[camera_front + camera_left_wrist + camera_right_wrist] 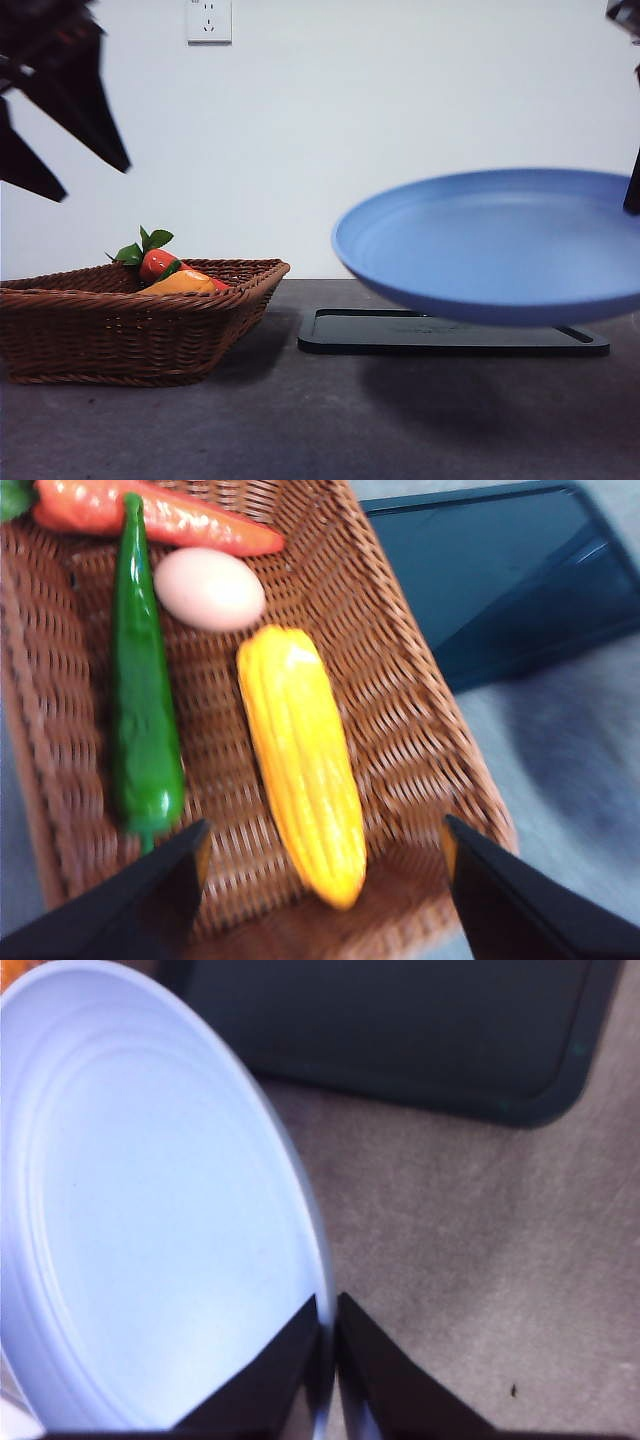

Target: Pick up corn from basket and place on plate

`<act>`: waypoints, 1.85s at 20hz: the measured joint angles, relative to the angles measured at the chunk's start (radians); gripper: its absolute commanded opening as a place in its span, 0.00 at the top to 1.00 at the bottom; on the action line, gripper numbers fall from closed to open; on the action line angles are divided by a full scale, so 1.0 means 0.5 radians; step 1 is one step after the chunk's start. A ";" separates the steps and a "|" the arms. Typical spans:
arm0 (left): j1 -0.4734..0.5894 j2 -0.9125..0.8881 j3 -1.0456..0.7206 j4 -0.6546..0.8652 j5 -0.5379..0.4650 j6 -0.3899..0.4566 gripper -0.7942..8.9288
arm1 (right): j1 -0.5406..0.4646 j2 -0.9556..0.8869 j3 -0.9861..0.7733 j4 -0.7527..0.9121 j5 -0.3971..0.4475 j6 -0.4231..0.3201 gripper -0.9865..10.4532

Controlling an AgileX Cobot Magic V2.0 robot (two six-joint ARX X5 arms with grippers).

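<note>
Grey table [300,420], right tool [327,1345] (pinching) plate [480,240] aloft

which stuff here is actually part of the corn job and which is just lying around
Part of the job:
corn, in the basket
plate, held in the air by the right gripper
left gripper, open above the corn

Just lying about:
carrot
green pepper
egg
black tray

A carrot [190,520], a green pepper [143,700] and an egg [209,589] are lying close together; a black tray [450,335] is sitting on the grey table [300,430], beside the basket
</note>
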 measured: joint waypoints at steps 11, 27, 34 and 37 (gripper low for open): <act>-0.187 0.858 0.372 0.018 -0.316 -0.002 0.53 | -0.002 -0.078 0.000 -0.014 0.000 0.004 0.91; -0.243 1.085 0.388 0.101 -0.320 -0.040 0.68 | -0.004 -0.078 0.000 -0.014 -0.002 0.005 0.91; -0.245 1.080 0.506 0.005 -0.320 -0.050 0.70 | -0.003 -0.078 0.000 -0.005 -0.002 0.010 0.91; -0.247 0.993 0.659 -0.035 -0.289 -0.053 0.70 | -0.004 -0.072 0.000 0.108 -0.002 0.062 0.91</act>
